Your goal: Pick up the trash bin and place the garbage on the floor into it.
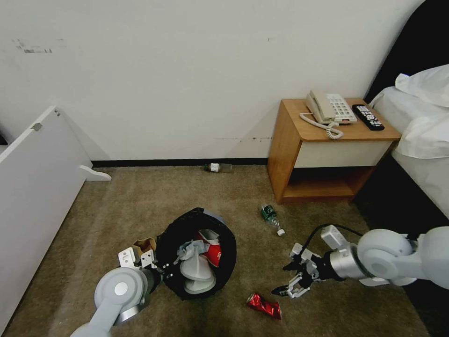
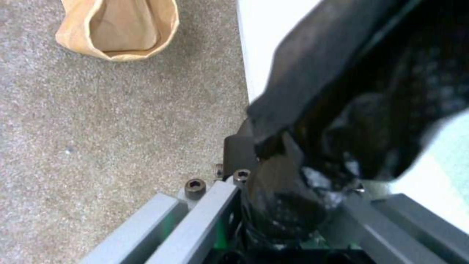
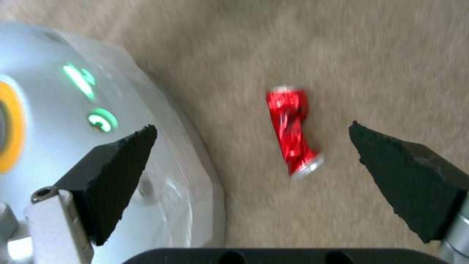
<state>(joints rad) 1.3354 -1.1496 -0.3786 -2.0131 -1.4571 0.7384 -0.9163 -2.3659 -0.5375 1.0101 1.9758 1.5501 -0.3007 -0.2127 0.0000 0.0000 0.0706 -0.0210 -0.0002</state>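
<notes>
Left gripper clamped on the near-left rim of the trash bin, black bag folded over that rim; in the left wrist view the fingers are mostly buried under bag plastic, so the grip contact itself is hard to make out. Bin is tilted, mouth facing up toward the head camera; its white wall is almost wholly hidden by the bag. Inside: white slippers and a red packet, plus a pale crumpled item that may be a mask or tissue. Brown paper bag stands open on the carpet just left of the bin, partly cut off behind the gripper. Right gripper hovers with fingers wide apart, just right of and slightly beyond the crushed red can; in the right wrist view the can lies between the two black pads, not touched. Can lies flat, long axis running left-far to right-near. One green-labelled bottle lies near the nightstand, cap toward the robot; a second bottle lies along the far wall.
</notes>
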